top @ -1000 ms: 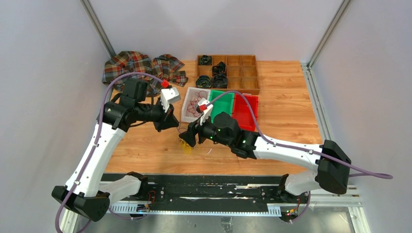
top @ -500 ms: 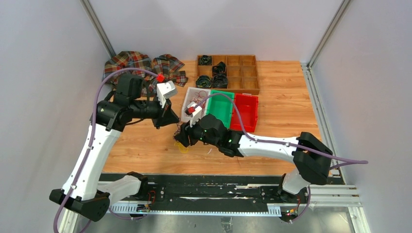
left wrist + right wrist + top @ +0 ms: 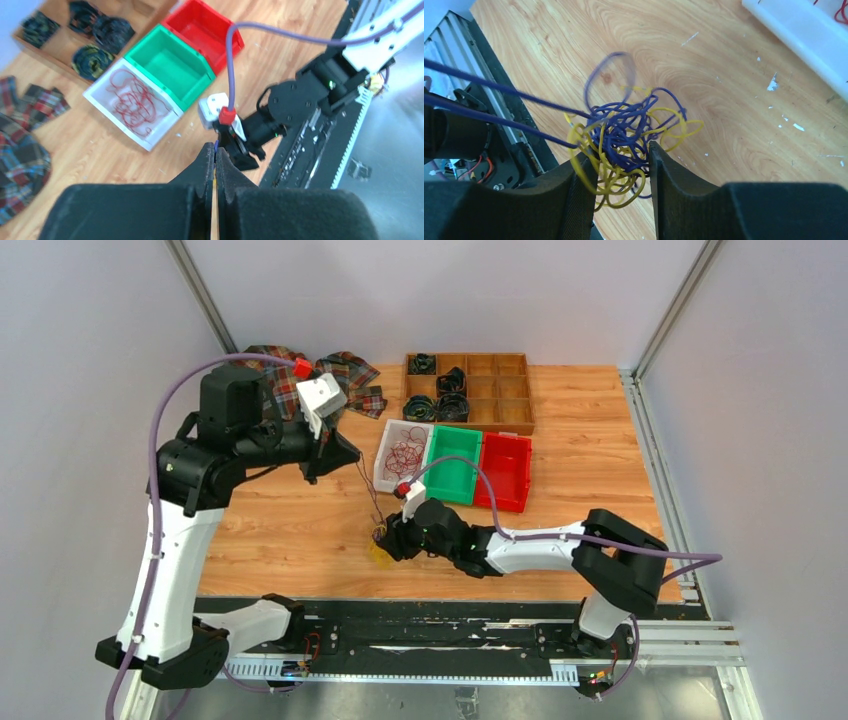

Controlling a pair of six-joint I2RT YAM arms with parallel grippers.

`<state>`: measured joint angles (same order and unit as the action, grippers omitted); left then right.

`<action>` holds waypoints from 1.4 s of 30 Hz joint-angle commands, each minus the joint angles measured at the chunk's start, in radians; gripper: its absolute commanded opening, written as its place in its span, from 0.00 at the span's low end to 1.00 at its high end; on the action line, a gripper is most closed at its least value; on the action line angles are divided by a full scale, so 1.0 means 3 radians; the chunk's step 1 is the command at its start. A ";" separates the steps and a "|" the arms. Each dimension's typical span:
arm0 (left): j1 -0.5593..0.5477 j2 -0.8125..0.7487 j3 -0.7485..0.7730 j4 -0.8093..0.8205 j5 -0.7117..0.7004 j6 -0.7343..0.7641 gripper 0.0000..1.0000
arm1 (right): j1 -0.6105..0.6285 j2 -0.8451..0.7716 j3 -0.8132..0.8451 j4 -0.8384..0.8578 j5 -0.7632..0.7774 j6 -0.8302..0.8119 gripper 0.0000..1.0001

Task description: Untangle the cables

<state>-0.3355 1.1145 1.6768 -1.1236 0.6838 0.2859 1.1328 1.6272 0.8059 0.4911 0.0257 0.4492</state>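
Since a second ago the left arm (image 3: 185,520) has risen and swung back toward the far left, while the right arm (image 3: 540,545) has stretched low along the near edge, so the wire between them has drawn out longer. On the wooden table (image 3: 600,460) lie a plaid cloth (image 3: 350,375), a wooden compartment tray (image 3: 530,400) with black coiled bands (image 3: 450,405), then a red bin (image 3: 505,475), a green bin (image 3: 452,468) and a white tray (image 3: 385,478). The left gripper (image 3: 215,154) is pressed fully closed on a thin purple-blue strand (image 3: 368,490), which runs taut down to the tangle (image 3: 624,140) of purple-blue and yellow cables near the table's front edge. The right gripper (image 3: 622,165) stands about half apart astride that tangle, wires filling the gap; whether it already pinches them I cannot tell. As for progress, the red cables (image 3: 132,100) lie by themselves in the white tray, which looks like one colour sorted, but purple-blue and yellow are knotted together, with only a strand or two pulled free. I judge the task partway done, the harder part left. No brand, label or writing is legible in any view.
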 commanded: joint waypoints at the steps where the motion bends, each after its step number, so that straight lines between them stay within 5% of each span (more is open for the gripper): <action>1: -0.0006 0.0092 0.0593 0.0121 -0.0129 -0.0110 0.01 | -0.0023 0.0185 -0.0096 -0.0056 0.0058 0.0127 0.40; 12: -0.0005 0.0359 0.1792 0.0125 -0.0457 -0.0170 0.00 | -0.0020 0.0193 -0.0168 -0.0223 0.0123 0.0197 0.46; 21: -0.0005 -0.0020 0.0801 0.0121 -0.0386 0.0081 0.01 | -0.0023 -0.0602 0.0131 -0.0871 0.0133 -0.0258 0.69; 28: -0.0004 -0.0115 0.0516 0.0120 -0.0359 0.0246 0.00 | -0.0026 -0.0917 0.0392 -0.0987 0.0097 -0.0499 0.71; 42: -0.0005 -0.0149 0.0487 0.0120 -0.0278 0.0261 0.00 | -0.0033 -0.0092 0.0956 -0.0574 0.0207 -0.0371 0.67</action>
<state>-0.3355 1.0729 1.8107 -1.1027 0.5800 0.3630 1.1313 1.5188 1.0336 0.2703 0.0486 0.3252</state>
